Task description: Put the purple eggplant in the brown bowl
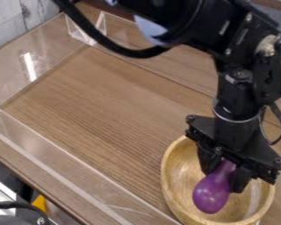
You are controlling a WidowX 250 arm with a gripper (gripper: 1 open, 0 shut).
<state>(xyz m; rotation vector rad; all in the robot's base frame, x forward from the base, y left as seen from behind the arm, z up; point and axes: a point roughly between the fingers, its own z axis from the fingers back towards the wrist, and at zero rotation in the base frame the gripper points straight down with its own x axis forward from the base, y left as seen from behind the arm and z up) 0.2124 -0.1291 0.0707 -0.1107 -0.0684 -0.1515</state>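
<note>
The purple eggplant (pixel 211 188) hangs fat end down inside the brown bowl (pixel 178 180), which sits at the lower right of the wooden table. My gripper (pixel 230 172) points straight down over the bowl and is shut on the eggplant's upper, stem end. The stem tip is hidden between the black fingers. I cannot tell whether the eggplant's fat end touches the bowl's floor.
A clear plastic wall (pixel 49 167) runs around the wooden table top (pixel 108 105). The black arm (pixel 242 79) rises from the gripper and bends toward the upper left. The table's front edge lies close to the bowl's near rim.
</note>
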